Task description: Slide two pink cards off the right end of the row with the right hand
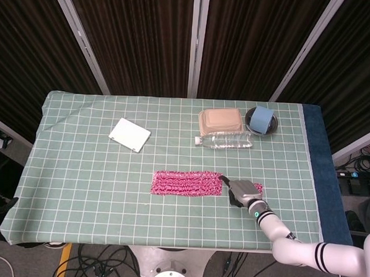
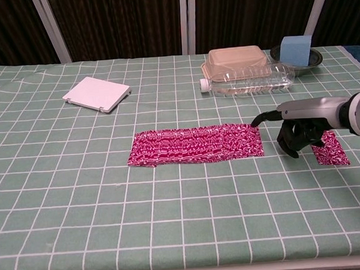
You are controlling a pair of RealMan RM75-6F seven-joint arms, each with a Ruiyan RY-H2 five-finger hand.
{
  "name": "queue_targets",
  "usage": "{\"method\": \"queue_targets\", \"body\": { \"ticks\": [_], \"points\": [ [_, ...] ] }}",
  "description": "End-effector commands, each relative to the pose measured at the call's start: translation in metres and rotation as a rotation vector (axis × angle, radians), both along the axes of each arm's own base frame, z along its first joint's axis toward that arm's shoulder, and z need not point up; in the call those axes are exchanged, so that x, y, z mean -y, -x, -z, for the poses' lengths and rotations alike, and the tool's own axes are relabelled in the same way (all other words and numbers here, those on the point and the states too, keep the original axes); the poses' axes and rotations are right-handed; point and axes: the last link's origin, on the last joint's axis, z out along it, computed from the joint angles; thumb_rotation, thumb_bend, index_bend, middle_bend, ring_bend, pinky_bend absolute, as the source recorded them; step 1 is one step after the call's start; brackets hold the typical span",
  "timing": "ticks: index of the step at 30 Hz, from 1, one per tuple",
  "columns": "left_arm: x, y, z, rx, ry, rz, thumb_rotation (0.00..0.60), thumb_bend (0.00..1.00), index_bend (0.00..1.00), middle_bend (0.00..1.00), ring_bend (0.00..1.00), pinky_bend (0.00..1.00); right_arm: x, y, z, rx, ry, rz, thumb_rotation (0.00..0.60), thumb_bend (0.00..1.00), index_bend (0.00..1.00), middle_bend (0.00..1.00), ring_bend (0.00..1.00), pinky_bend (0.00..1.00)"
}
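Row of pink cards [image 2: 196,145] lies overlapped on the checked tablecloth [image 2: 80,196], its right end just beside the right hand [image 2: 299,134]. One separated pink card [image 2: 329,148] sits right of the row, partly under the hand; whether it is one card or two stacked, cannot tell. Fingers are curled downward, pressing rather than pinching, likely so friction drags the card. Beyond the row: clear bottle [image 2: 250,80], lidded container [image 2: 236,59], blue block in a dark bowl [image 2: 297,47], white case [image 2: 97,93]. Left hand visible off the table's left edge

table [image 1: 77,189]: green checked cloth | dark curtains [image 1: 140,37] behind | cables [image 1: 98,264] on floor
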Motion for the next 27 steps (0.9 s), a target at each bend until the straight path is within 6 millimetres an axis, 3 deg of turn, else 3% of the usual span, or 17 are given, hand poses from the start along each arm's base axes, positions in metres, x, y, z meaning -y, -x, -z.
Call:
{"method": "queue_targets", "body": {
  "ticks": [1, 12, 20, 27],
  "points": [
    [0.000, 0.000, 0.000, 0.001, 0.000, 0.001, 0.600, 0.19, 0.10, 0.10, 0.04, 0.15, 0.000, -0.003, 0.002, -0.004, -0.009, -0.002, 0.600, 1.00, 0.07, 0.90, 0.89, 0.77],
    [0.001, 0.002, -0.001, 0.006, -0.007, -0.005, 0.600, 0.19, 0.10, 0.10, 0.04, 0.15, -0.004, -0.002, 0.007, -0.035, -0.055, 0.005, 0.600, 1.00, 0.07, 0.90, 0.89, 0.77],
    [0.002, 0.003, 0.001, 0.006, -0.006, -0.007, 0.600, 0.19, 0.10, 0.10, 0.04, 0.15, -0.009, 0.000, 0.002, -0.041, -0.065, 0.001, 0.600, 1.00, 0.12, 0.90, 0.89, 0.77],
    [0.004, 0.003, 0.001, 0.007, -0.008, -0.009, 0.600, 0.19, 0.10, 0.10, 0.04, 0.15, -0.025, 0.003, 0.001, -0.044, -0.096, -0.017, 0.600, 1.00, 0.15, 0.90, 0.89, 0.77]
  ]
}}
